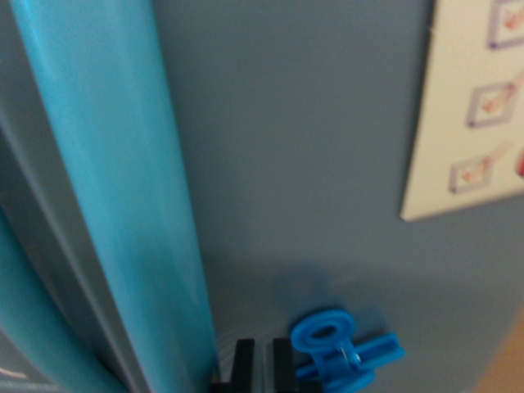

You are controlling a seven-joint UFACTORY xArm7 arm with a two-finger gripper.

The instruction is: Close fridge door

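Observation:
The grey-blue fridge door (327,164) fills the wrist view from very close up. A thick teal handle bar (115,188) runs down its left side, and a second teal bar (33,327) shows at the lower left. At the bottom edge my gripper (263,364) shows only its two black fingertips (243,360). They stand close together with a thin slit between them and hold nothing. They sit just to the right of the handle bar, right up against the door face.
A white checklist sheet (475,115) with ticked boxes is stuck to the door at the upper right. A blue clip magnet (340,352) sits on the door just right of my fingertips. A strip of brown floor (508,372) shows at the bottom right corner.

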